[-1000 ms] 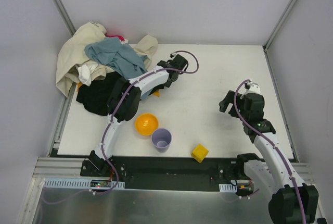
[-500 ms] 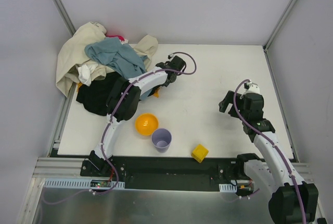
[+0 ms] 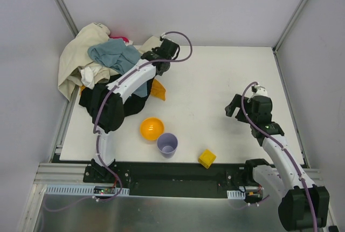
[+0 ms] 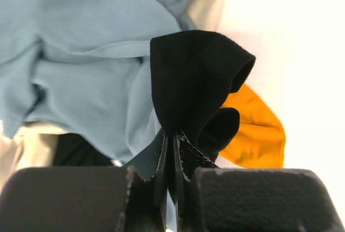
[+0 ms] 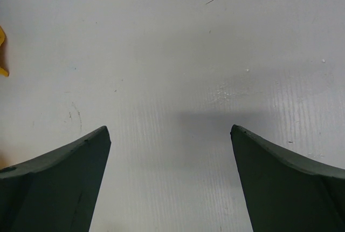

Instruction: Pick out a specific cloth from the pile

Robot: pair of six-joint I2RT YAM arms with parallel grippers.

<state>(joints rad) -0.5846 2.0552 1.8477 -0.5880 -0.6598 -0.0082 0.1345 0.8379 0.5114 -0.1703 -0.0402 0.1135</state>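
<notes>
cloth (image 4: 257,135) at pile (image 3: 108,59) edge; left fingers (image 4: 188,162) pinch black garment (image 4: 194,75) (right fingers (image 5: 59,183) spread)

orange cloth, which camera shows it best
Left wrist: the cloth looms large and close, partly behind black fabric pinched in the left claw. The top view shows only a small orange wedge at the pile's edge. Right wrist: mostly bare table.
</notes>
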